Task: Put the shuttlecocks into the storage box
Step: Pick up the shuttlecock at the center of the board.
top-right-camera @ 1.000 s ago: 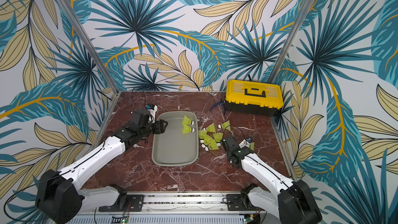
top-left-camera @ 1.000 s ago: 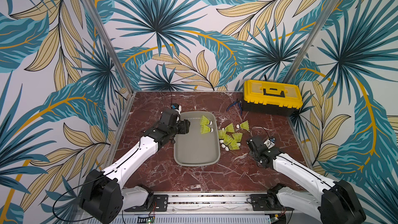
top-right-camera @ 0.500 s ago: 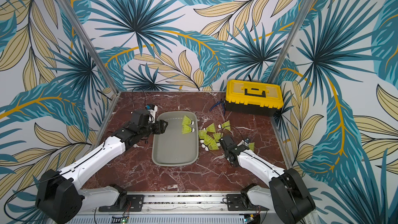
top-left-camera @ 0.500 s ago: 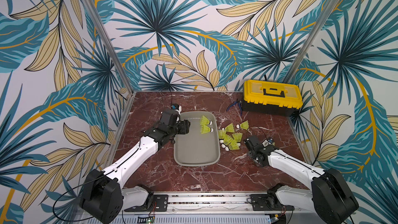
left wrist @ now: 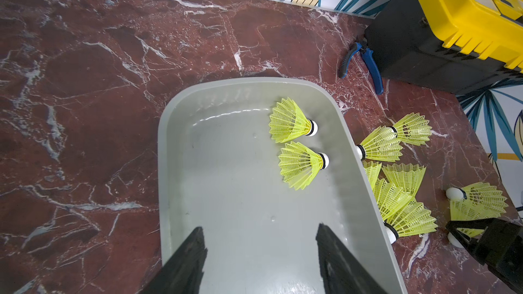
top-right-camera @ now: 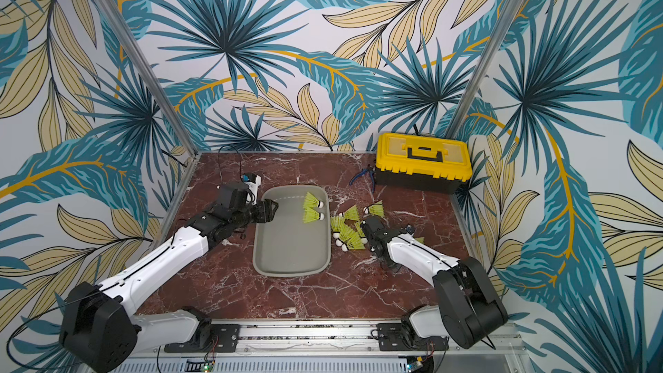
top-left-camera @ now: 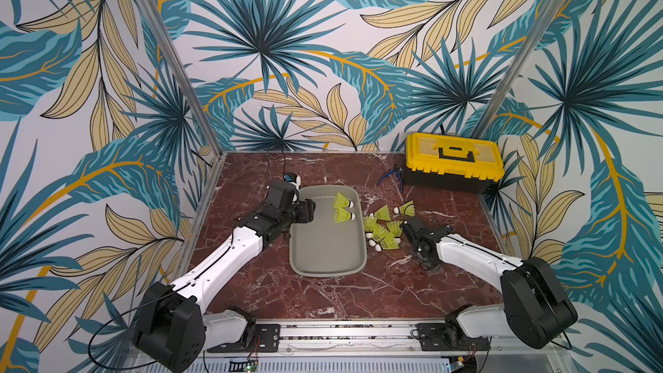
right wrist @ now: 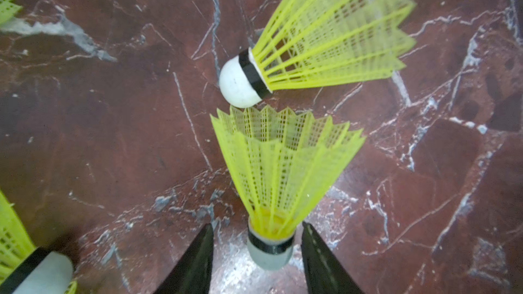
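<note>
The grey storage box [top-left-camera: 323, 249] lies mid-table in both top views, with two yellow-green shuttlecocks [top-left-camera: 342, 208] at its far right end, also in the left wrist view [left wrist: 294, 142]. Several more shuttlecocks [top-left-camera: 380, 231] lie piled on the marble just right of the box. My left gripper [left wrist: 259, 227] hangs open over the box's far left part [top-left-camera: 308, 209], holding nothing. My right gripper [right wrist: 257, 224] sits low at the pile's right edge [top-left-camera: 404, 226]. Its jaws straddle the white tip of one shuttlecock [right wrist: 280, 165], with a gap on each side.
A yellow-lidded black toolbox [top-left-camera: 454, 161] stands at the back right, with blue-handled pliers [top-left-camera: 391, 175] just left of it. Another shuttlecock [right wrist: 325, 38] lies touching the skirt of the one between my right jaws. Walls close the table's left, back and right.
My right gripper has turned a little, almost in place, and its jaws have narrowed around one shuttlecock's tip. The left arm has not moved.
</note>
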Controlling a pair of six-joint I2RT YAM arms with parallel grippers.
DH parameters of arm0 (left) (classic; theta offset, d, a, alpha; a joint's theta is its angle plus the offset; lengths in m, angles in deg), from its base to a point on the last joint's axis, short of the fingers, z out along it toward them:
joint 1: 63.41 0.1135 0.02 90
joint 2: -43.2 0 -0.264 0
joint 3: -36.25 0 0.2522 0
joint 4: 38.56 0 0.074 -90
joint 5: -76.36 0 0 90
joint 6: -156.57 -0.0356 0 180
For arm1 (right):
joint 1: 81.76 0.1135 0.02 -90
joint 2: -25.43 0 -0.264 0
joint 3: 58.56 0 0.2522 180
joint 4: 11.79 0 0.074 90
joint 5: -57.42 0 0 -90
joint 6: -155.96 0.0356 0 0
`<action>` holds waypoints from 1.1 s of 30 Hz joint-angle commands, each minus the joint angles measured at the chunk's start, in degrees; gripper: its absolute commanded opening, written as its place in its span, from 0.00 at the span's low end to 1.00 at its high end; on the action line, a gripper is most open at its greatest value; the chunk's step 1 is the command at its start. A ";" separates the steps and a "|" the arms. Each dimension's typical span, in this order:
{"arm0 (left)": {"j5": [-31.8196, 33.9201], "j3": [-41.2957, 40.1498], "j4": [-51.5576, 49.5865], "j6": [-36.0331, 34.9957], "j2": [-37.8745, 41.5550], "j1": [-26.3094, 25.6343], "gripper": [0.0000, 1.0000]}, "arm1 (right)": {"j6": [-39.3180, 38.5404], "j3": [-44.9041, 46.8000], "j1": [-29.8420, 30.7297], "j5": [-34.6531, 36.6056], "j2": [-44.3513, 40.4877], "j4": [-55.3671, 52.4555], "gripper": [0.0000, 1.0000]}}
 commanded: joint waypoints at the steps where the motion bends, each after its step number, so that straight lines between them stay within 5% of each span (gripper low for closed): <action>1: -0.27 -1.28 1.05 -1.27 -0.06 0.75 0.65 | 2.28 -0.92 -0.18 -0.76 0.78 -3.71 0.51; 20: -2.00 -2.06 1.18 -1.90 1.47 3.38 0.65 | -2.72 -5.63 -0.28 -3.39 6.91 3.38 0.34; 33: -2.78 -1.86 0.99 -1.87 1.69 3.82 0.65 | 2.36 -7.72 -0.21 -4.20 8.90 0.48 0.43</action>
